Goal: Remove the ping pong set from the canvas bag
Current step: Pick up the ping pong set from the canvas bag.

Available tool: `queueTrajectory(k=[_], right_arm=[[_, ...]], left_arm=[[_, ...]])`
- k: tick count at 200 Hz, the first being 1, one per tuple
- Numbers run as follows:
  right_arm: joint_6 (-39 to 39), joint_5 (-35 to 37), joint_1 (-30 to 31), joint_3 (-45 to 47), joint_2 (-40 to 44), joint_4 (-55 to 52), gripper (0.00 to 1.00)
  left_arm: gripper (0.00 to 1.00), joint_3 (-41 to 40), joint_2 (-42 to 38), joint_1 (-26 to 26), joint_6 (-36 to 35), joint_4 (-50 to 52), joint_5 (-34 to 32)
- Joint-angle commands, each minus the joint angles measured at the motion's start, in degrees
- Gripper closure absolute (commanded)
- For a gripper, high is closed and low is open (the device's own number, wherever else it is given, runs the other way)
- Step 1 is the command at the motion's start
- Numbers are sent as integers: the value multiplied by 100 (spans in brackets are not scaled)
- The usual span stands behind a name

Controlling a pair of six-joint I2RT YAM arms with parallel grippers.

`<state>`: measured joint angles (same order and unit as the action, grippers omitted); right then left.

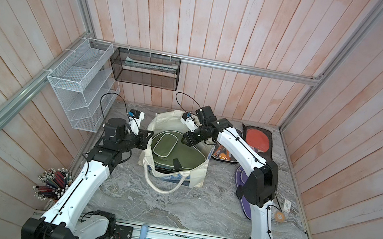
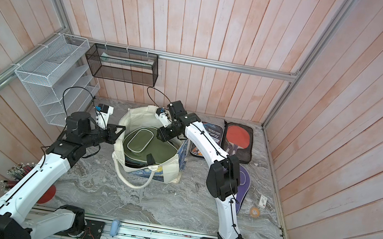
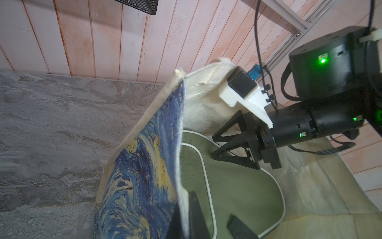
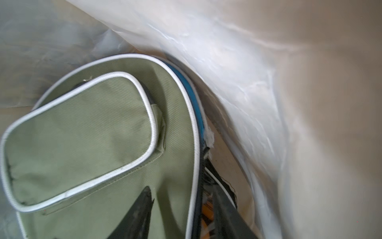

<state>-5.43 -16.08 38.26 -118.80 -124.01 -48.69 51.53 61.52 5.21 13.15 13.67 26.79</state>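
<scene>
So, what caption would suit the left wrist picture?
Left gripper pinches the canvas bag wall; right gripper, jaws open, hovers over the green case inside.

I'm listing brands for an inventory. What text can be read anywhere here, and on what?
"rway": white letters on the dark case beside the bag; its start is hidden behind the right arm.
Small print above "rway": too small to read.
Print on the white box: too small to read.
Nothing else legible.
</scene>
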Motion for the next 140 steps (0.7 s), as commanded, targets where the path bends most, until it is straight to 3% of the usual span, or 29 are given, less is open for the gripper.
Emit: queueTrajectory(k=[1, 22, 56, 140], right_arm=[[107, 297, -12, -108, -274, -395, 49], [21, -201, -12, -83, -290, -402, 55], [-93, -1043, -12, -123, -223, -386, 100], [-331, -1044, -20, -1075, 534, -344, 100]], left_arm=[[100, 147, -34, -11, -19, -444, 46], [100, 146, -31, -11, -22, -446, 53], [100, 156, -26, -11, -27, -445, 46], [100, 131, -37, -9, -42, -463, 55]])
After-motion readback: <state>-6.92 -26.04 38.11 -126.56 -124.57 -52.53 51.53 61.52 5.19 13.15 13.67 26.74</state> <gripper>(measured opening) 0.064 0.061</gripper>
